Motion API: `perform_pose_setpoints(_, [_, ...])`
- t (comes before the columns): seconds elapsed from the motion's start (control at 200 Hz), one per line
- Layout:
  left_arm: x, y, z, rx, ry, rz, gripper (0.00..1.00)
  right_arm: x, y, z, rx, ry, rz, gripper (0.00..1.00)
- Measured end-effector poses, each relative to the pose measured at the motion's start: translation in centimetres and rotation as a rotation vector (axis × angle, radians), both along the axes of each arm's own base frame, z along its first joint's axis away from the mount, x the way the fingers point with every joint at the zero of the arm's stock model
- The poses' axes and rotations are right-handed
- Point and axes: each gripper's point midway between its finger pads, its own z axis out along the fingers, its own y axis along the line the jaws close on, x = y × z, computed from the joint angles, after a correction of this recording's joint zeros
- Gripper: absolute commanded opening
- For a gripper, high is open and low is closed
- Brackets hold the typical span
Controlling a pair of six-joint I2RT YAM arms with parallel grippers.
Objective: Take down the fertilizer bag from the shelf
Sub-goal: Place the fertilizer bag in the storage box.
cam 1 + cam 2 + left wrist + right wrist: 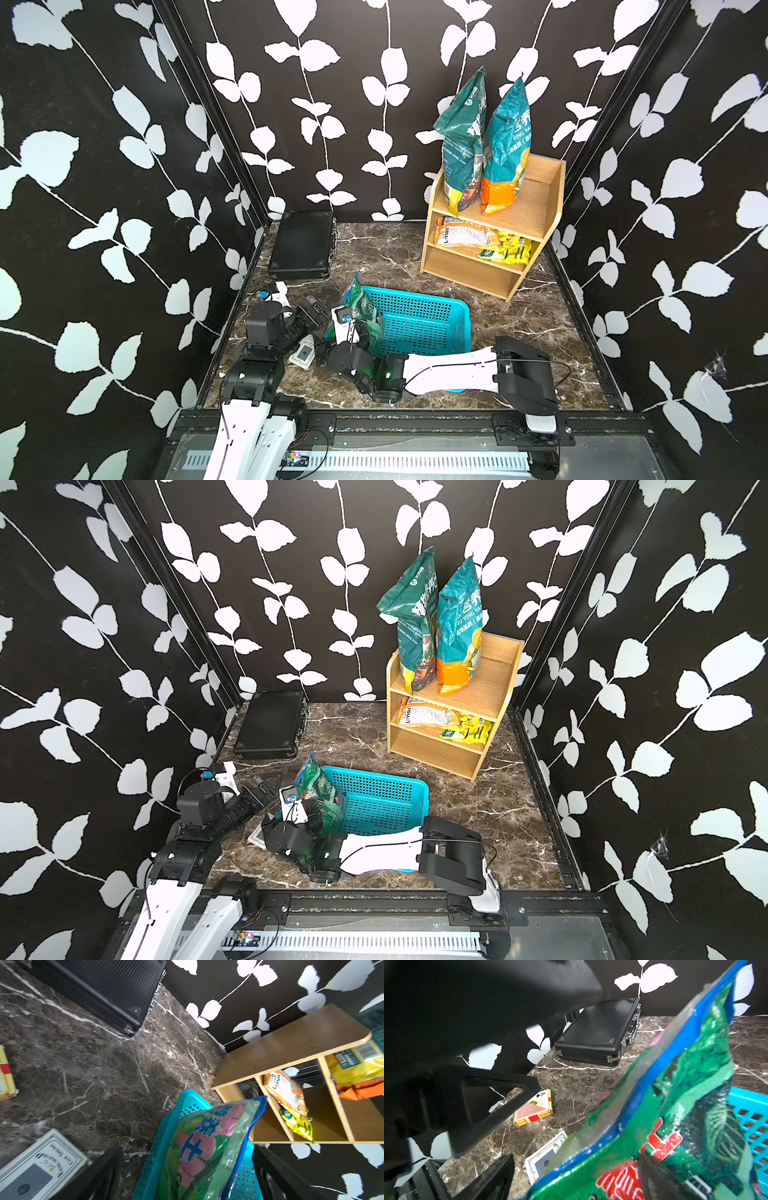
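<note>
The wooden shelf (536, 216) stands at the back right. Two tall teal fertilizer bags (463, 141) (505, 149) stand upright on its top tier. Smaller packets (461, 235) lie on the middle tier. A green fertilizer bag with a blue edge (359, 303) (675, 1105) stands leaning at the left end of the blue basket (419, 320). My right gripper (357, 328) (575, 1159) is open, with its jaws on either side of this bag's upper part. My left gripper (311, 311) (187, 1149) is open just left of the basket and holds nothing.
A black ribbed case (303, 245) lies at the back left of the marble table. A red-and-yellow card box (533, 1109) and a blue-backed card box (305, 353) lie on the table near my left arm. Patterned walls close in three sides.
</note>
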Motion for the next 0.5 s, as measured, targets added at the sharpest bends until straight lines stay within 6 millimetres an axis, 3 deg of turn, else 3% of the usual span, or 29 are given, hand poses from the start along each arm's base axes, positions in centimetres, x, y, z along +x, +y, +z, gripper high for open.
perform_pose_setpoints(0.125, [0.0, 0.0, 0.8, 0.020, 0.002, -0.011, 0.99, -0.1, -0.7, 1.0, -0.004, -0.024, 0.011, 0.97])
perform_pose_setpoints(0.23, [-0.1, 0.0, 2.1, 0.034, -0.015, -0.021, 0.99, -0.3, -2.2, 3.1, -0.012, -0.056, 0.023, 0.98])
perform_pose_setpoints(0.36, [-0.3, -0.2, 3.7, 0.044, -0.040, -0.041, 0.99, -0.6, -4.0, 8.2, 0.024, -0.106, 0.040, 1.00])
perform_pose_setpoints(0.5, [-0.5, -0.5, 3.9, 0.058, -0.034, -0.071, 0.99, -0.9, -6.7, 13.0, 0.051, -0.161, 0.047, 0.99])
